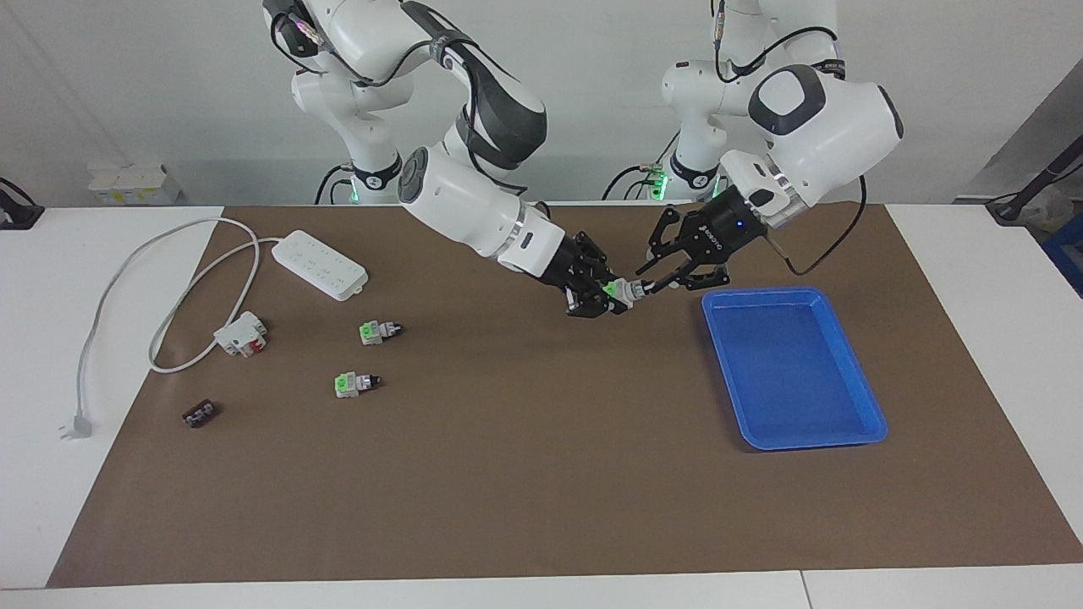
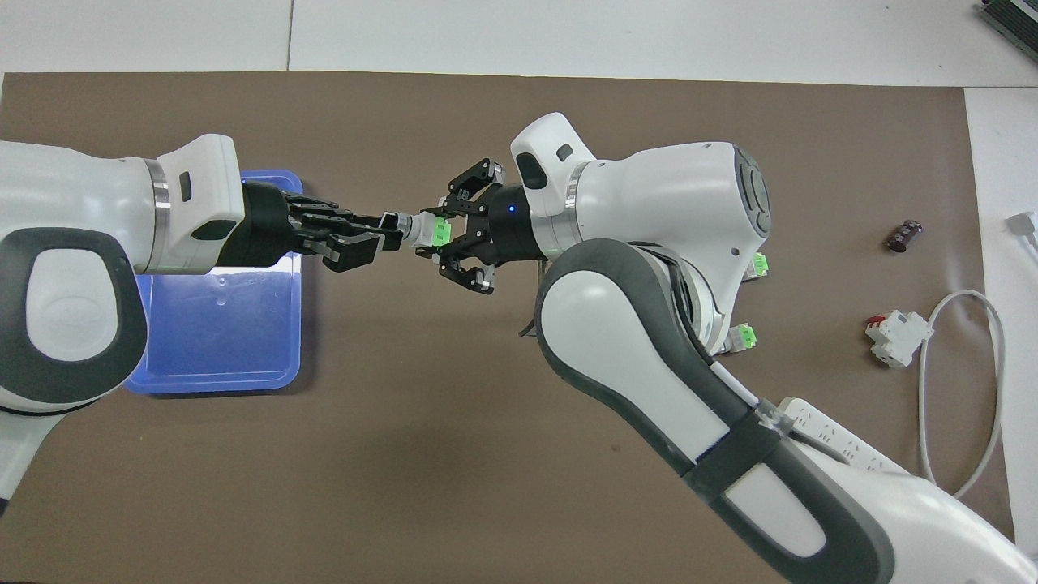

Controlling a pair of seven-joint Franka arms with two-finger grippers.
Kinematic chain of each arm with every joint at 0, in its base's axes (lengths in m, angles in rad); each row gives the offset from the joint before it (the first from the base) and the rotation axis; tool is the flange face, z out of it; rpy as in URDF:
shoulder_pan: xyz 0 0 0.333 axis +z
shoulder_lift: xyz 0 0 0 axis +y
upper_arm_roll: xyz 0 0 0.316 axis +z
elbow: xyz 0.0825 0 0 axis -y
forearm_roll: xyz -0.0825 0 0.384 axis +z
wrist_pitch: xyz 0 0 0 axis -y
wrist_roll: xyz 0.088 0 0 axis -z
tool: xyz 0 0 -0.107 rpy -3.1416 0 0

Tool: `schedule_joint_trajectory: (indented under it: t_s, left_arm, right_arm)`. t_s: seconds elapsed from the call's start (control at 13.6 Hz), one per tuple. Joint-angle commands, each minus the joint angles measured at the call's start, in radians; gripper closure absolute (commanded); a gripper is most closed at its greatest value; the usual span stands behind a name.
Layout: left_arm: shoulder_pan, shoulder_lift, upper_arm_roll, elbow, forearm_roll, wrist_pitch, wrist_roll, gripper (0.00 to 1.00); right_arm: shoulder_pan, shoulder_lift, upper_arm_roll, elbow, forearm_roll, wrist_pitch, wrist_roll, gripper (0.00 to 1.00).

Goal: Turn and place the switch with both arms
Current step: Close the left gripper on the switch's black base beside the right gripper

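The switch (image 1: pixel 622 291) (image 2: pixel 423 229) hangs in the air between the two grippers, over the brown mat beside the blue tray. My right gripper (image 1: pixel 607 296) (image 2: pixel 439 232) is shut on its green block end. From the tray's side, my left gripper (image 1: pixel 647 288) (image 2: pixel 391 222) has its fingertips closing on the silvery knob tip. Two more switches (image 1: pixel 378 331) (image 1: pixel 355 383) lie on the mat toward the right arm's end; the overhead view shows them (image 2: pixel 760 264) (image 2: pixel 742 337) partly hidden under the right arm.
A blue tray (image 1: pixel 795 293) (image 2: pixel 219 349) lies toward the left arm's end. A white power strip (image 1: pixel 320 265) with its cable (image 1: pixel 110 279), a white-and-red block (image 1: pixel 241 333) and a small dark piece (image 1: pixel 200 414) lie at the right arm's end.
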Motion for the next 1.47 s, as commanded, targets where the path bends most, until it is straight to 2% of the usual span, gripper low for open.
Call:
schedule_joint_trajectory:
  t_s: [0.0, 0.29, 0.73, 1.39]
  left_arm:
    - [-0.017, -0.004, 0.011, -0.002, 0.028, -0.014, 0.014, 0.85]
    - [-0.017, -0.004, 0.011, -0.001, 0.028, -0.007, 0.014, 1.00]
    - [-0.017, -0.003, 0.011, -0.001, 0.026, -0.002, -0.021, 1.00]
    - [-0.019, 0.008, 0.003, 0.034, 0.012, 0.081, -0.361, 1.00]
  right_arm:
    - [-0.005, -0.026, 0.002, -0.027, 0.026, 0.010, 0.007, 1.00]
    - [-0.005, -0.028, 0.002, -0.035, 0.025, 0.010, 0.000, 1.00]
    - [-0.005, -0.028, 0.002, -0.035, 0.025, 0.010, 0.000, 1.00]
    - [-0.005, -0.028, 0.002, -0.035, 0.025, 0.010, 0.000, 1.00]
